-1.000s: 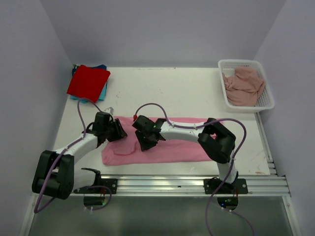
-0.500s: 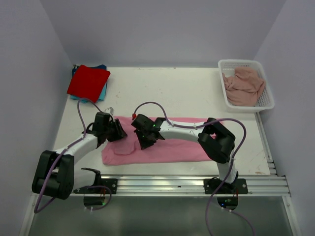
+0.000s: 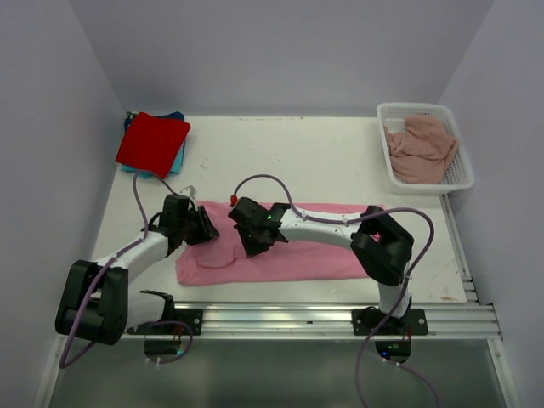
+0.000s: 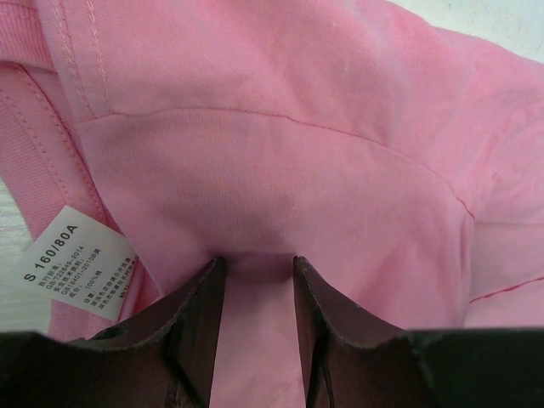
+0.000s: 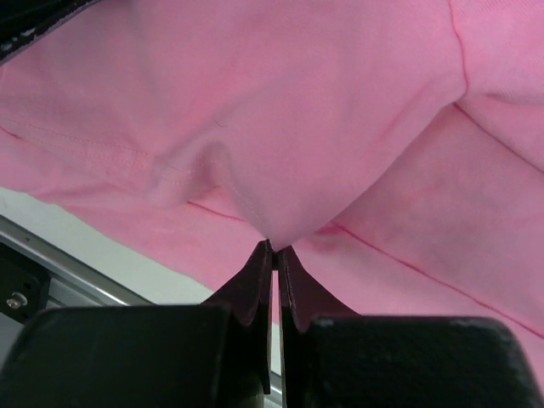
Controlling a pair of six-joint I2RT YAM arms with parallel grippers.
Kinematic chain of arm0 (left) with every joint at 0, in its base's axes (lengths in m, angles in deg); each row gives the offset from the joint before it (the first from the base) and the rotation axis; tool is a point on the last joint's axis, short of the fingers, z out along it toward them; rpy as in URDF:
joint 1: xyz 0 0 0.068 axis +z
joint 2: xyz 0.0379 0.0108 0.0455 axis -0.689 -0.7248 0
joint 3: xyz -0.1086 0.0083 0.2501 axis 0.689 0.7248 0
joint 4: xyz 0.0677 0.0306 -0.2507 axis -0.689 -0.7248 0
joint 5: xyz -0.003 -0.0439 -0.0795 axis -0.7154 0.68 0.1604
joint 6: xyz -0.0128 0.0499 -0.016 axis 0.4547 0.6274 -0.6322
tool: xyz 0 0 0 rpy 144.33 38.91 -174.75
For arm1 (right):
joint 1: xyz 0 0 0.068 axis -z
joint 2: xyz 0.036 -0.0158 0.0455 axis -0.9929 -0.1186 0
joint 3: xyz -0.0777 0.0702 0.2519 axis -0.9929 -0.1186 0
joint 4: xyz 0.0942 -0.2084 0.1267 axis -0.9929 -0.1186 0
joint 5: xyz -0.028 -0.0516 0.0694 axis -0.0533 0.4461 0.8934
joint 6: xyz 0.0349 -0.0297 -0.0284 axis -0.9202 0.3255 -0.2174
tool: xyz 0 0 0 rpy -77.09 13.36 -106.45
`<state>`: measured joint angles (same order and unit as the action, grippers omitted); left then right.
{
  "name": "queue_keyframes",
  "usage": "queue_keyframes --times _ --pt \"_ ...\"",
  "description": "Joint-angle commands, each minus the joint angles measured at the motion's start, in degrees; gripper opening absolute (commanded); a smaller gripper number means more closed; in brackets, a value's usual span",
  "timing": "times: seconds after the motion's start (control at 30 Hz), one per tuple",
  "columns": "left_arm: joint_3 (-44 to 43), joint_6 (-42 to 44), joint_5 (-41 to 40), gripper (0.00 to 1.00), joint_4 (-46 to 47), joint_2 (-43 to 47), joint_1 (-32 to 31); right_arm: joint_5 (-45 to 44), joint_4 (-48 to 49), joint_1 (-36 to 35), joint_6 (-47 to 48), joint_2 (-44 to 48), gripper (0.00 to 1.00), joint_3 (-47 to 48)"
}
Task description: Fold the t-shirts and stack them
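Observation:
The bright pink t-shirt (image 3: 306, 259) lies as a long band across the near half of the table. My right gripper (image 3: 253, 246) is over its left half, shut on a pinched fold of the pink cloth (image 5: 340, 102); the two fingers meet at the cloth (image 5: 274, 248). My left gripper (image 3: 206, 228) rests at the shirt's left end. Its fingers stand apart with flat pink cloth (image 4: 280, 127) between them (image 4: 257, 263), and a white size label (image 4: 76, 259) lies to the left. A folded red t-shirt (image 3: 153, 143) lies on a teal-blue one (image 3: 179, 155) at the far left corner.
A white mesh basket (image 3: 421, 106) at the far right holds a crumpled dusty-pink t-shirt (image 3: 421, 149). A metal rail (image 3: 340, 316) runs along the near table edge. Walls close in the left, back and right sides.
My right gripper has closed on a fold of the pink shirt, and its elbow has shifted slightly right. The left arm has stayed where it was.

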<state>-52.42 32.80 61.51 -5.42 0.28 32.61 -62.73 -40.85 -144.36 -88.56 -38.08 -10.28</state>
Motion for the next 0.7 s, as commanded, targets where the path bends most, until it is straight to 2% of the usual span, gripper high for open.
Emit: queue_keyframes --times 0.0,0.2,0.3,0.33,0.37,0.43,0.47,0.53,0.57,0.6,0.67 --pt "1.52 1.48 0.18 0.41 -0.99 -0.65 0.13 -2.46 -3.28 -0.44 0.41 5.05 0.00 -0.41" --pt "1.17 1.57 0.09 0.41 -0.99 -1.18 0.13 -3.42 -6.27 -0.62 -0.03 5.58 0.00 -0.41" --pt "0.99 1.83 -0.17 0.41 -1.43 -1.18 0.13 -6.22 -12.58 -0.80 -1.60 5.23 0.00 1.08" --pt "0.90 1.92 -0.17 0.41 -1.61 -1.09 0.22 -8.94 -14.52 -0.80 -2.22 5.05 0.07 1.52" --pt "0.64 2.01 -0.26 0.41 -1.70 -1.09 0.22 -11.22 -16.63 -0.71 -3.53 4.70 0.33 2.22" --pt "0.55 2.01 -0.17 0.42 -1.78 -0.65 0.22 -14.40 -21.30 -0.71 -4.68 4.96 0.48 3.20" --pt "0.20 2.01 -0.17 0.42 -1.96 -0.30 0.22 -17.28 -22.35 -0.80 -5.82 6.18 0.62 3.28" --pt "-0.50 2.27 -0.08 0.42 -2.92 0.22 0.22 -19.85 -23.86 -0.71 -6.70 7.85 0.75 2.93" --pt "-1.46 2.36 -0.08 0.43 -3.45 0.66 0.22 -21.78 -24.03 -0.62 -7.23 9.78 0.86 2.76" --pt "-2.08 2.62 0.00 0.44 -3.98 1.36 0.22 -22.84 -24.03 -0.62 -7.32 10.67 0.90 2.50" --pt "-4.44 3.06 -0.17 0.45 -6.35 2.33 0.22 -25.56 -24.47 0.08 -7.84 12.08 0.91 2.32"
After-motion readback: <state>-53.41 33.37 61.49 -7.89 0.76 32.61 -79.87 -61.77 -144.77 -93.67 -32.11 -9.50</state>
